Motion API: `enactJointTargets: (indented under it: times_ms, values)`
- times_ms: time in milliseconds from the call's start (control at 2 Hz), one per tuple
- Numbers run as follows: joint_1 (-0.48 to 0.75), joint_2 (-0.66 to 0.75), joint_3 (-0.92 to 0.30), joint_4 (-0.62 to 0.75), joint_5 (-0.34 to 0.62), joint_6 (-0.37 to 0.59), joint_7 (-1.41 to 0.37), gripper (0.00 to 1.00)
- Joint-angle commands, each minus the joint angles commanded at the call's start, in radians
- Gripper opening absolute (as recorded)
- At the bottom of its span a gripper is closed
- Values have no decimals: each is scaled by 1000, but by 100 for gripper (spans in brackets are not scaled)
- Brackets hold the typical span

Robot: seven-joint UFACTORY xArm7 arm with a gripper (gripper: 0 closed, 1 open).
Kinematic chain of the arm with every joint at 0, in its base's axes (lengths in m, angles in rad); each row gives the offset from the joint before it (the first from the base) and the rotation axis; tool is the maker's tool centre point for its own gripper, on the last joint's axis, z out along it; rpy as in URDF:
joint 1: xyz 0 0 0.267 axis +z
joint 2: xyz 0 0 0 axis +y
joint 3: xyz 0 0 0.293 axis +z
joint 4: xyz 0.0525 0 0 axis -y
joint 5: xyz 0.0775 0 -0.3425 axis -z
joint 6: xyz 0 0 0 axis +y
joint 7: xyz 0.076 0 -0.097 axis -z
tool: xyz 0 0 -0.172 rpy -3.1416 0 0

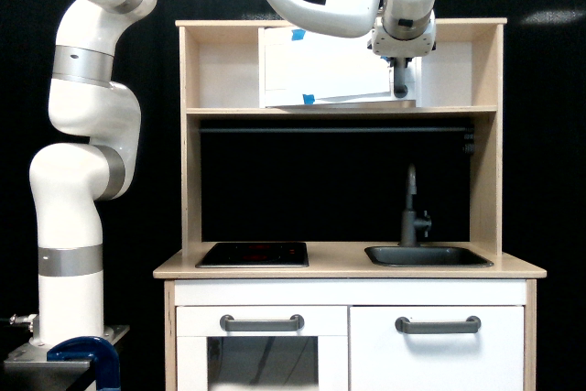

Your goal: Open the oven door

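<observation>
Up in the play kitchen's top shelf, the gripper (401,80) sits at the vertical grey handle (401,89) of the oven door (330,66). Whether its fingers clamp the bar, I cannot tell. Leftward from them, the white panel angles slightly out.

White oven door (334,66), blue tape pieces (309,99); white arm (87,125), grey bands; black backdrop.

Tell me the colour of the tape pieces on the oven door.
Blue tape on the white oven door, seen in the exterior view.
</observation>
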Motion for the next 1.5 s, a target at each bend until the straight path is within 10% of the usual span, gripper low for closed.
enactJointTargets:
  times_ms: [1500]
  values:
    - [-49, -14, -37, -3, -10, 85, -8, 0]
